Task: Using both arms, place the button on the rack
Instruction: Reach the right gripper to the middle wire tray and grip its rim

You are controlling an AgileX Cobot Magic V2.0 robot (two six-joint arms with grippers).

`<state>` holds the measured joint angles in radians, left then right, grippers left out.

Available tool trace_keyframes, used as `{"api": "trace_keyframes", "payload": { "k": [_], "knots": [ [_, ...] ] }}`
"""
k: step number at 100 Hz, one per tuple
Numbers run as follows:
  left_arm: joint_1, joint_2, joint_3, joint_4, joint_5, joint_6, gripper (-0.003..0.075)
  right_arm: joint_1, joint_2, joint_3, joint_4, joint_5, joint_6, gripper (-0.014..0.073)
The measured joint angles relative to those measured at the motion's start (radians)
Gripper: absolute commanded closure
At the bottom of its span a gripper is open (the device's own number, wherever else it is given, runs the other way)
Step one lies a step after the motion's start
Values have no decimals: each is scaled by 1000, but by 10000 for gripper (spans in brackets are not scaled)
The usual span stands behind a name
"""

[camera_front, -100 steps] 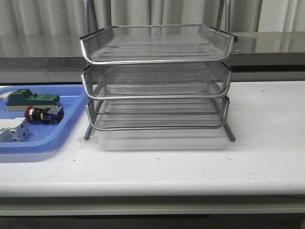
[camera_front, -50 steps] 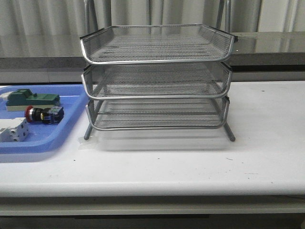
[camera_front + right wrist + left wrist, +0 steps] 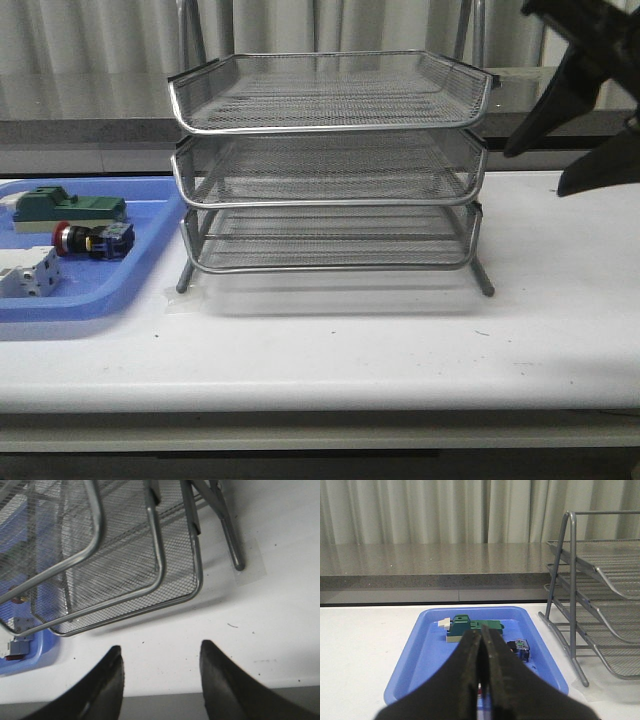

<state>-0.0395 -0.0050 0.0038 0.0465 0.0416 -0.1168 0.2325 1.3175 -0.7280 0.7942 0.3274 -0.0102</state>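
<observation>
the right pincer (image 3: 578, 150) hangs spread beside the rack (image 3: 328, 165); swinging in, it could knock it. left pincer (image 3: 481, 645), pressed together, must open for the button (image 3: 90, 240).

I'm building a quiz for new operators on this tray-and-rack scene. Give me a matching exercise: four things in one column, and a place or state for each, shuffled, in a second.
Things:
1. button
2. rack
3. left gripper
4. right gripper

Places or states:
A. fingers spread apart, above bare table
B. lying in the blue tray
C. fingers pressed together, nothing between them
D. standing on the white table, all tiers without parts

Pairs: 1-B, 2-D, 3-C, 4-A
</observation>
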Motion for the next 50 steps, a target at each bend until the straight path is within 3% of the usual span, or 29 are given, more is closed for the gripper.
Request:
{"api": "trace_keyframes", "payload": {
  "k": [50],
  "knots": [
    [0, 0, 0, 0, 0, 0, 741, 4, 201, -115, 118, -51, -92, 222]
  ]
}}
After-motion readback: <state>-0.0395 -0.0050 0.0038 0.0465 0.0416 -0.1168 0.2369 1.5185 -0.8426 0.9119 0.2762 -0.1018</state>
